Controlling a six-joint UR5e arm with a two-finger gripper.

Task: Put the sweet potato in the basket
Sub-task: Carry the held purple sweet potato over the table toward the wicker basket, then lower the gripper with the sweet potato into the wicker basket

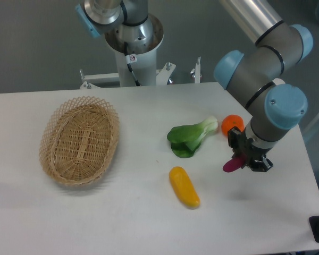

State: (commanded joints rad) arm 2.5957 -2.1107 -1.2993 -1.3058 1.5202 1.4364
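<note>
The magenta sweet potato (232, 164) hangs above the table at the right, its lower tip sticking out below my gripper (243, 160), which is shut on it. The tan wicker basket (52, 139) lies on the left side of the table, far from the gripper, and holds nothing. Most of the sweet potato is hidden by the black fingers.
A yellow oblong vegetable (184, 186) lies at the table's middle front. A green bok choy (192, 136) lies just left of the gripper, and a round orange fruit (229, 123) sits behind it, partly hidden by the wrist. The arm's base (133, 37) stands behind the table.
</note>
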